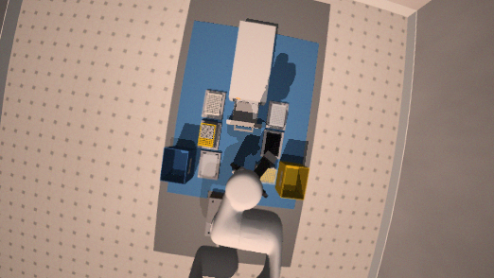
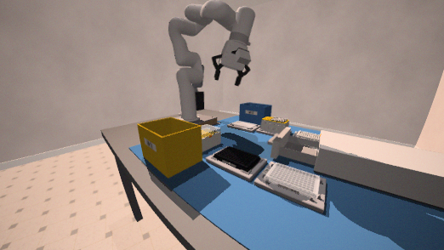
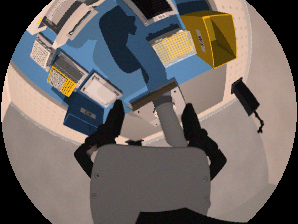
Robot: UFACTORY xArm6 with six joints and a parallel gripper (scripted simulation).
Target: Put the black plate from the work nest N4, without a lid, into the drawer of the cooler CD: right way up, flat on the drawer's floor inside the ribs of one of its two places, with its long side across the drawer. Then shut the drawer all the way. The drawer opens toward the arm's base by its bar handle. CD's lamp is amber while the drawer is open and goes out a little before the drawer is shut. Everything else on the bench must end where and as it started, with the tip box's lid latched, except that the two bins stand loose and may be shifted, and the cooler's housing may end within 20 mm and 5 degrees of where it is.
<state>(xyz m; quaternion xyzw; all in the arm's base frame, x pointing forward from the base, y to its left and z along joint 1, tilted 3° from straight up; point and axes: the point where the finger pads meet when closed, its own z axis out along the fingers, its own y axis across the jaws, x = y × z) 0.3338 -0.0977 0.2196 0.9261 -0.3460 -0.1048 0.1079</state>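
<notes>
The black plate (image 2: 236,157) lies flat in its pale work nest (image 2: 255,169) on the blue mat (image 2: 264,208), between the yellow bin (image 2: 170,145) and a clear plate (image 2: 293,178) in the next nest. It sits well below the gripper (image 2: 229,76), which hangs high in the air over the bench, apart from everything. The fingers are spread to their widest and hold nothing.

The arm (image 2: 185,64) rises from its base at the bench's end, bends over at the top and turns the wrist downward, so the fingers point down at a slight tilt toward the mat. From the top view the gripper seems to be near the plate's near end, though the arm's own bulk hides part of it.

The plate is dark, rectangular, with no lid on it. Beyond it the cooler's (image 2: 383,163) drawer (image 2: 293,146) stands pulled out.
</notes>
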